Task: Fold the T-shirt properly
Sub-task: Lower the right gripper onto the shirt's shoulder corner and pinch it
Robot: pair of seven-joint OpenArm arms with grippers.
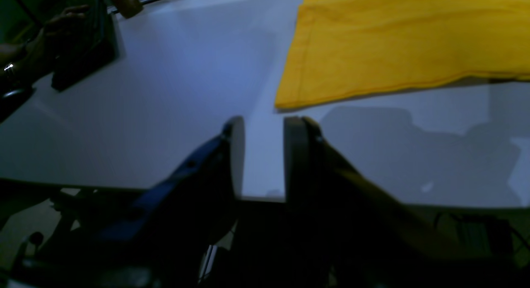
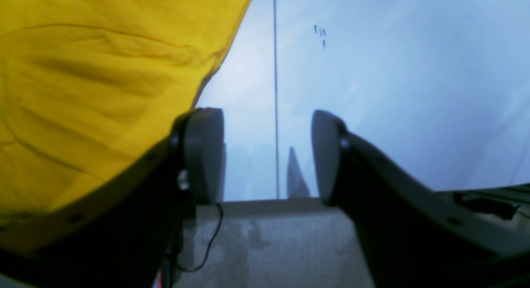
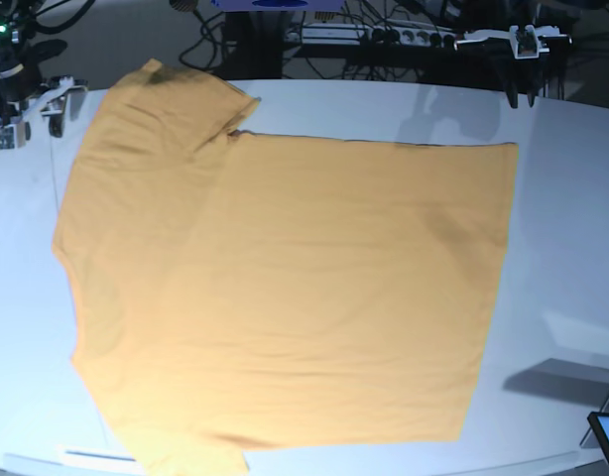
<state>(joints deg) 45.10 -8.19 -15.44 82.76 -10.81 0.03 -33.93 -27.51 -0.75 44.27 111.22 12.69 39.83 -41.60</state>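
The orange-yellow T-shirt (image 3: 285,288) lies spread flat on the white table (image 3: 572,248), with one sleeve at the far left and its hem to the right. My left gripper (image 3: 521,84) hangs past the shirt's far right corner. In the left wrist view its fingers stand a narrow gap apart over bare table, just short of the T-shirt (image 1: 372,52) corner, so the left gripper (image 1: 263,126) is open and empty. My right gripper (image 3: 29,117) sits beside the far left sleeve. In the right wrist view the right gripper (image 2: 267,126) is open wider, empty, with the T-shirt (image 2: 95,93) to its left.
Cables and a power strip (image 3: 384,35) run behind the table's far edge. A tablet corner (image 3: 607,436) shows at the near right. In the left wrist view a dark stand (image 1: 83,52) and a person's hand (image 1: 62,23) are at the far left.
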